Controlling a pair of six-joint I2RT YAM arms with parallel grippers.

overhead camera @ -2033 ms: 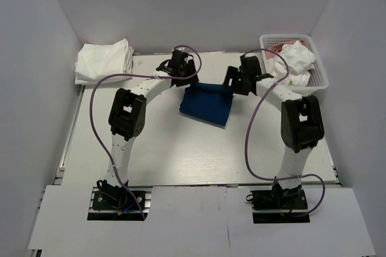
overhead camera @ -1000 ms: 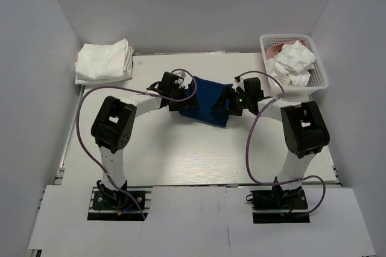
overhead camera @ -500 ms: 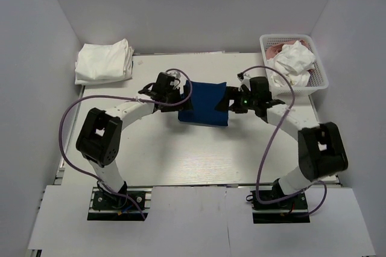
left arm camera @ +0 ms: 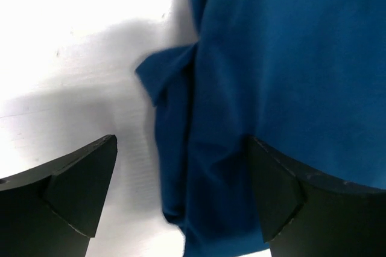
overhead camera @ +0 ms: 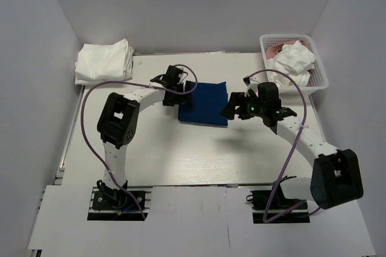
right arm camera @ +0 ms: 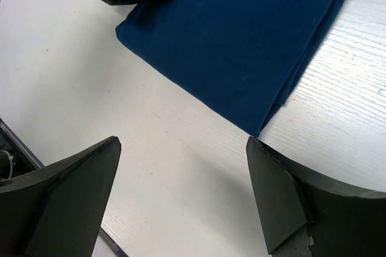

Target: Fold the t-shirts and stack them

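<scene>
Plain pale-grey walls (overhead camera: pixel 193 9) box in a whitish wood-grain table (overhead camera: pixel 181 154) — evenly lit, with soft shadows.

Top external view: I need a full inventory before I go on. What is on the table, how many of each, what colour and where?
navy t-shirt: 1, navy blue, folded, mid-table towards the far side, between the two grippers
white t-shirts: 1 folded pile, number of shirts unclear, white, far left corner
basket: 1, white lattice, far right corner
white cloth: crumpled heap, white, in the basket
pink cloth: 1 visible, pink, in the basket behind the white heap
table: 1, white
left arm: white and black, left side
right arm: white and black, right side
left gripper: black, open, at the navy shirt's left edge
right gripper: black, open, at its right edge
</scene>
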